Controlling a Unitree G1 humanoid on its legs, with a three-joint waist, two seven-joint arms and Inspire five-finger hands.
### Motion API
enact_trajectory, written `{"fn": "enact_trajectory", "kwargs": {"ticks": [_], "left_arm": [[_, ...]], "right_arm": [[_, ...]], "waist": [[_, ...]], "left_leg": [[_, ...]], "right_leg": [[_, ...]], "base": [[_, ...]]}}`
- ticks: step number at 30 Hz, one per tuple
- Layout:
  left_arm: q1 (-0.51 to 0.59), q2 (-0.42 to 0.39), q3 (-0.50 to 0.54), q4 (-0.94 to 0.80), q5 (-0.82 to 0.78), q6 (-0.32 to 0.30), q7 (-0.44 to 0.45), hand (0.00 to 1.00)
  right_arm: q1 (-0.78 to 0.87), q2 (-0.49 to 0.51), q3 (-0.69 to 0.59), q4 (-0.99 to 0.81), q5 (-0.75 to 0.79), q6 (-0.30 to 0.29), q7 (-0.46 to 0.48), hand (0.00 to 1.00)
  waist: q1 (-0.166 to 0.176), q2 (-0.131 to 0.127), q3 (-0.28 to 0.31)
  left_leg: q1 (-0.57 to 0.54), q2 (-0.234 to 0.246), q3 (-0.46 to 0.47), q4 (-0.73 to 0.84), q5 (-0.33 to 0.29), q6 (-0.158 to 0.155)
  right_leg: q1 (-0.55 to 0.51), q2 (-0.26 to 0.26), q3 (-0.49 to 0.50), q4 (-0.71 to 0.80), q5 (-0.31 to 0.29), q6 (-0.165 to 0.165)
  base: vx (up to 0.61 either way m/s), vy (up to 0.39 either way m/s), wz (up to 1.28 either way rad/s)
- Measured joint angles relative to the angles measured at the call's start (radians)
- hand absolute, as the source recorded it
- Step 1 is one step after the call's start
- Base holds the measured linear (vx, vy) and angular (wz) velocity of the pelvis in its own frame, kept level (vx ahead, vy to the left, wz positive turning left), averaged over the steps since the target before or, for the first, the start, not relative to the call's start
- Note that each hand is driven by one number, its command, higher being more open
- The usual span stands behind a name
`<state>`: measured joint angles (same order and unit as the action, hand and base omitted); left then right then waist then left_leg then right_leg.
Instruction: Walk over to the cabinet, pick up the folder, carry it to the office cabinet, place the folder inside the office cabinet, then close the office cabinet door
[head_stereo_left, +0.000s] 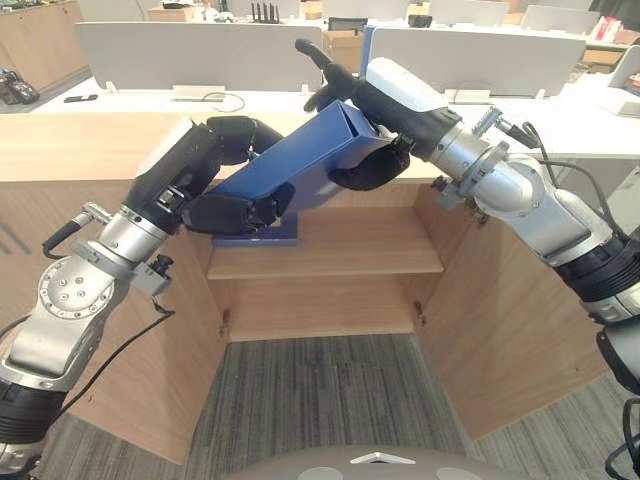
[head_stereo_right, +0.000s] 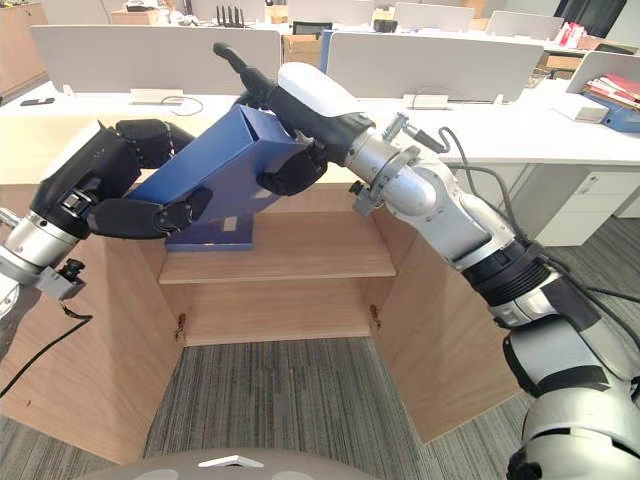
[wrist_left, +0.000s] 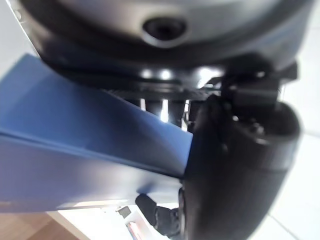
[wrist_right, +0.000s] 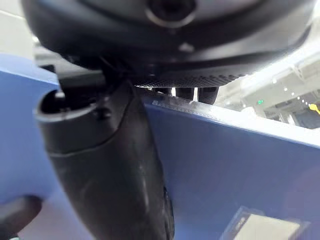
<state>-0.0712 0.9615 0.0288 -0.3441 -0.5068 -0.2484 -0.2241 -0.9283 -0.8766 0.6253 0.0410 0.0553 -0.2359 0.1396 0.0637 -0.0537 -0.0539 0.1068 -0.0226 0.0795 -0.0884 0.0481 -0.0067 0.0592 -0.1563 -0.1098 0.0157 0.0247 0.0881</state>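
The blue folder (head_stereo_left: 300, 160) hangs tilted over the open office cabinet, high end to the right, low end down at the left of the wooden shelf (head_stereo_left: 340, 250). My left hand (head_stereo_left: 200, 165) is curled round the folder's lower end, thumb (wrist_left: 235, 170) under it. At the upper end, my right hand (head_stereo_left: 372, 108) is still closing, with fingers over the top edge and thumb (wrist_right: 110, 170) along the blue side (wrist_right: 240, 165). One right finger sticks up free.
The cabinet's left door (head_stereo_left: 140, 360) and right door (head_stereo_left: 500, 330) stand swung wide toward me. Its wooden top (head_stereo_left: 60, 145) runs left. White desks with partitions (head_stereo_left: 200, 55) lie behind. Grey carpet (head_stereo_left: 320, 400) is in front.
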Motion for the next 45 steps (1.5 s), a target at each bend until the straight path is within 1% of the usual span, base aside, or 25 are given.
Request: {"fn": "enact_trajectory", "kwargs": {"ticks": [4, 9, 12, 17, 24, 25, 28, 30, 31, 32, 33, 34, 36, 37, 39, 41, 42, 45], "left_arm": [[-0.001, 0.000, -0.013, 0.000, -0.001, 0.000, -0.009, 0.00], [-0.001, 0.000, -0.018, -0.001, -0.007, 0.000, -0.020, 0.00], [-0.001, -0.001, -0.017, -0.001, -0.009, 0.000, -0.020, 0.00], [-0.001, -0.002, -0.017, -0.001, -0.013, 0.000, -0.028, 0.00], [0.002, -0.023, -0.015, -0.001, 0.003, 0.000, -0.050, 0.00], [0.002, -0.026, -0.014, -0.001, 0.004, 0.000, -0.053, 1.00], [0.002, -0.062, 0.001, -0.003, 0.005, -0.002, -0.073, 1.00], [0.003, -0.100, 0.009, -0.037, 0.002, -0.020, -0.083, 1.00], [0.004, -0.125, 0.009, -0.073, 0.001, -0.042, -0.087, 1.00], [0.005, -0.136, 0.009, -0.091, 0.001, -0.058, -0.089, 1.00], [0.007, -0.156, 0.010, -0.127, 0.001, -0.089, -0.096, 1.00], [0.008, -0.166, 0.011, -0.142, 0.001, -0.103, -0.100, 1.00], [0.059, -0.215, 0.061, -0.175, 0.001, -0.153, -0.108, 1.00], [0.077, -0.231, 0.077, -0.174, 0.001, -0.159, -0.107, 1.00], [0.155, -0.338, 0.151, -0.136, -0.001, -0.163, -0.103, 1.00], [0.202, -0.412, 0.194, -0.094, -0.004, -0.158, -0.084, 1.00], [0.238, -0.464, 0.220, -0.063, -0.019, -0.146, -0.061, 1.00], [0.312, -0.573, 0.266, -0.017, -0.050, -0.113, -0.020, 1.00]], "right_arm": [[-0.017, -0.022, 0.039, 0.019, 0.121, 0.001, 0.063, 0.00], [-0.024, -0.024, 0.067, 0.035, 0.198, 0.003, 0.093, 0.00], [-0.024, -0.024, 0.074, 0.035, 0.225, 0.003, 0.106, 0.00], [-0.013, -0.022, 0.070, 0.034, 0.227, 0.004, 0.110, 0.00], [0.098, 0.019, 0.003, 0.023, 0.226, 0.001, 0.109, 0.00], [0.103, 0.021, -0.001, 0.022, 0.225, 0.001, 0.110, 0.00], [0.130, 0.028, -0.028, 0.016, 0.223, -0.005, 0.111, 0.00], [0.148, 0.035, -0.030, 0.009, 0.223, -0.005, 0.115, 0.00], [0.165, 0.050, -0.034, -0.005, 0.214, -0.005, 0.115, 0.00], [0.174, 0.061, -0.037, -0.013, 0.200, -0.005, 0.115, 0.00], [0.185, 0.074, -0.037, -0.022, 0.178, -0.005, 0.119, 0.00], [0.191, 0.075, -0.037, -0.025, 0.173, -0.005, 0.119, 0.00], [0.233, 0.074, -0.065, -0.041, 0.144, -0.005, 0.119, 0.00], [0.249, 0.074, -0.079, -0.044, 0.144, -0.005, 0.119, 0.00], [0.329, 0.074, -0.167, -0.051, 0.142, -0.003, 0.118, 0.00], [0.366, 0.074, -0.225, -0.054, 0.122, 0.002, 0.118, 0.00], [0.391, 0.073, -0.266, -0.054, 0.105, 0.007, 0.117, 0.00], [0.466, 0.071, -0.368, -0.058, 0.104, 0.011, 0.115, 0.00]], "waist": [[0.010, -0.001, -0.001], [0.012, -0.001, -0.001], [0.012, -0.001, -0.001], [0.012, -0.001, -0.001], [0.013, -0.004, 0.000], [0.013, -0.004, 0.000], [0.013, -0.010, 0.003], [0.013, -0.017, 0.008], [0.012, -0.023, 0.011], [0.010, -0.025, 0.012], [0.009, -0.027, 0.014], [0.010, -0.027, 0.014], [0.010, -0.026, 0.014], [0.011, -0.026, 0.014], [0.014, -0.024, 0.016], [0.014, -0.022, 0.020], [0.014, -0.021, 0.023], [0.016, -0.023, 0.028]], "left_leg": [[-0.003, 0.000, 0.000, 0.003, 0.001, 0.000], [-0.004, 0.000, -0.001, 0.002, 0.001, 0.000], [-0.003, 0.000, -0.001, 0.002, 0.001, 0.000], [-0.003, 0.000, -0.001, 0.002, 0.001, 0.000], [-0.002, 0.000, -0.002, -0.001, 0.001, 0.000], [-0.002, 0.000, -0.003, -0.001, 0.002, 0.000], [-0.002, 0.001, -0.005, -0.001, 0.003, 0.000], [-0.002, 0.001, -0.005, -0.001, 0.003, 0.000], [-0.002, 0.001, -0.005, -0.001, 0.004, 0.000], [-0.002, 0.001, -0.005, -0.001, 0.004, 0.000], [-0.002, 0.000, -0.005, -0.001, 0.004, 0.000], [-0.003, 0.000, -0.005, -0.001, 0.004, 0.000], [-0.003, 0.000, -0.006, -0.001, 0.004, 0.001], [-0.003, 0.000, -0.006, -0.001, 0.005, 0.001], [-0.009, 0.000, -0.010, -0.002, 0.007, -0.001], [-0.014, 0.000, -0.012, -0.002, 0.010, -0.002], [-0.016, 0.000, -0.011, -0.002, 0.010, -0.002], [-0.029, 0.001, -0.010, -0.002, 0.009, -0.004]], "right_leg": [[0.001, 0.000, 0.000, 0.000, 0.001, 0.000], [0.001, 0.000, -0.001, 0.001, 0.000, 0.000], [0.001, 0.000, -0.001, 0.001, 0.000, 0.000], [0.000, 0.000, -0.001, 0.002, 0.000, -0.001], [-0.004, 0.000, -0.003, 0.004, -0.002, -0.003], [-0.004, 0.000, -0.004, 0.004, -0.002, -0.003], [-0.003, 0.000, -0.006, 0.005, -0.002, -0.003], [-0.004, 0.000, -0.007, 0.007, -0.002, -0.003], [-0.004, 0.000, -0.006, 0.008, -0.002, -0.003], [-0.004, 0.000, -0.006, 0.008, -0.002, -0.003], [-0.004, 0.000, -0.005, 0.012, -0.003, -0.004], [-0.004, -0.001, -0.006, 0.016, -0.004, -0.006], [-0.005, -0.001, -0.006, 0.019, -0.005, -0.007], [-0.005, -0.001, -0.006, 0.019, -0.005, -0.007], [-0.008, -0.002, -0.008, 0.019, -0.005, -0.006], [-0.013, -0.002, -0.010, 0.018, -0.006, -0.006], [-0.015, -0.002, -0.009, 0.017, -0.010, -0.005], [-0.028, -0.002, -0.008, 0.016, -0.013, 0.002]], "base": [[0.00, 0.000, 0.00], [0.00, 0.000, 0.00], [0.00, 0.000, 0.00], [0.00, 0.000, 0.00], [0.00, 0.000, 0.00], [0.00, 0.000, 0.00], [0.00, 0.000, 0.00], [0.00, 0.000, 0.00], [0.00, 0.000, 0.00], [0.00, 0.000, 0.00], [0.00, 0.000, 0.00], [0.00, 0.000, 0.00], [0.00, 0.000, 0.00], [0.00, 0.000, 0.00], [0.00, 0.000, 0.05], [0.00, 0.000, 0.02], [0.00, 0.000, 0.00], [0.00, 0.000, 0.00]]}}
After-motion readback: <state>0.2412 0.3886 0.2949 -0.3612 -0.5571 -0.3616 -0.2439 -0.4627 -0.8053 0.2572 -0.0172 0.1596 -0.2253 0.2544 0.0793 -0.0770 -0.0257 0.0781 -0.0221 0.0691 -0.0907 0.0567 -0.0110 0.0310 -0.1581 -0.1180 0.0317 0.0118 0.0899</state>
